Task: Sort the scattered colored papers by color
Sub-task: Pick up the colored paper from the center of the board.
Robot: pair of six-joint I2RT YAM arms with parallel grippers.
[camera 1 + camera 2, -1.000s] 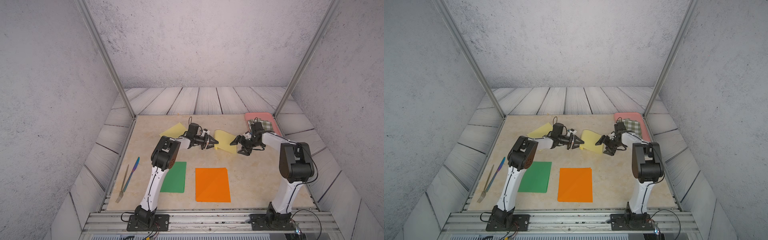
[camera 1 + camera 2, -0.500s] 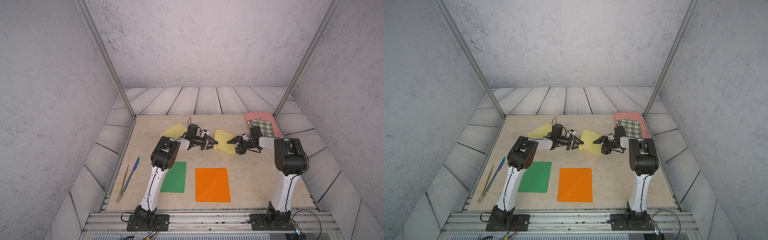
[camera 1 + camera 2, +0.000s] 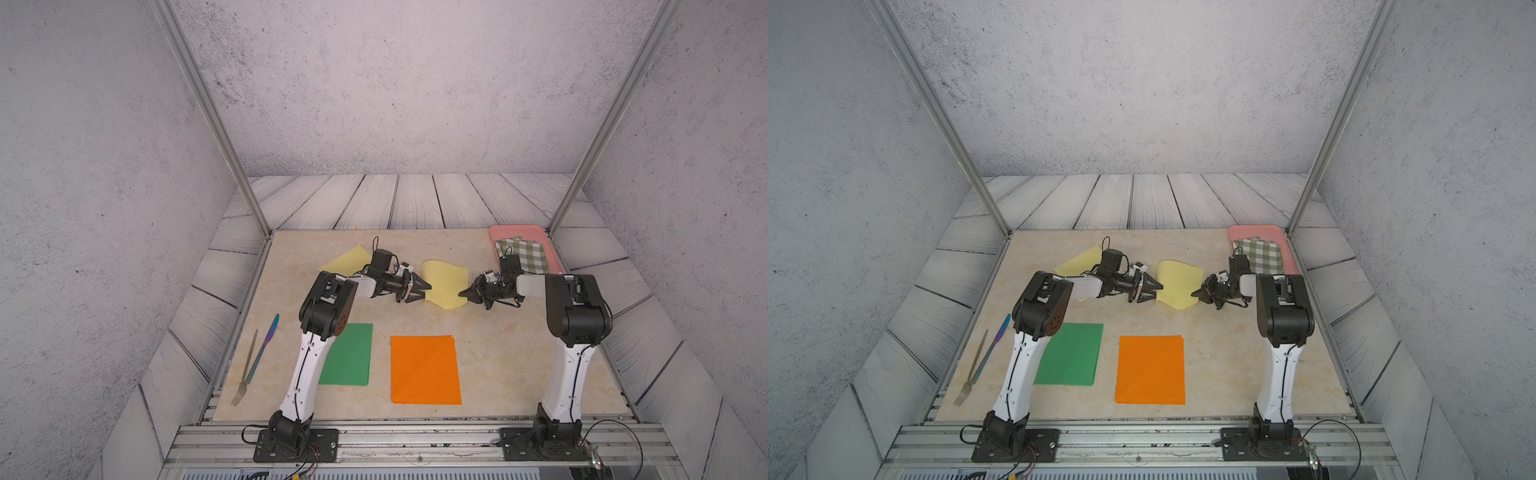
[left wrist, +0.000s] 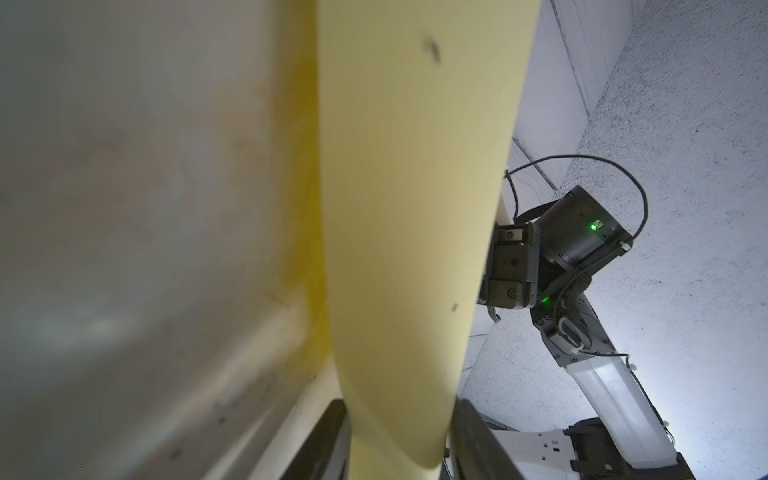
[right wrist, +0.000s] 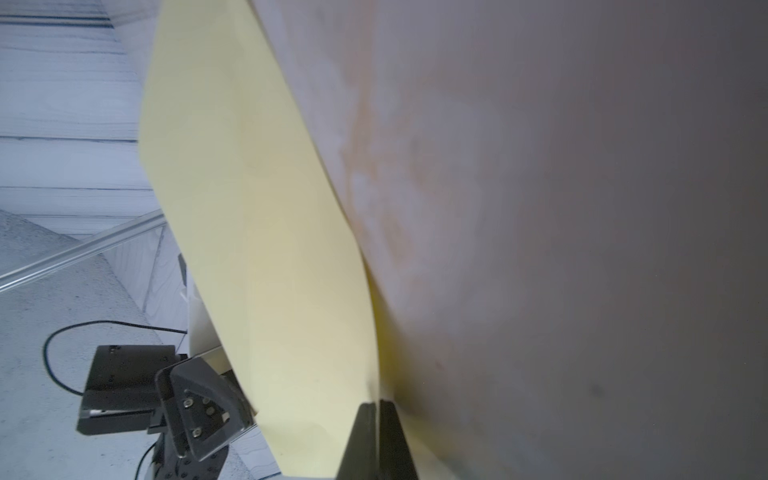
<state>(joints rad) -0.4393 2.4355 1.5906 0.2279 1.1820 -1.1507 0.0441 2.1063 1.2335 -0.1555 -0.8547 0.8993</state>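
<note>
Right gripper [image 3: 462, 293] is clenched on one edge of the bowed yellow sheet [image 3: 444, 282], far-centre on the table [image 3: 511, 357]. Left gripper [image 3: 427, 291] straddles the opposite edge, jaws apart (nothing pinched). Held one-sided, the sheet could crease or swing askew when pulled. The left arm [image 3: 328, 301] hides part of the second yellow sheet [image 3: 347, 261]. Whether green sheet [image 3: 353, 353] and orange sheet [image 3: 426, 368] are doubled is unclear.

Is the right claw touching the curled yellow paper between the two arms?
Touching. The right wrist view shows the right claw shut on the edge of the curled yellow paper, with no gap between tips and sheet.
</note>
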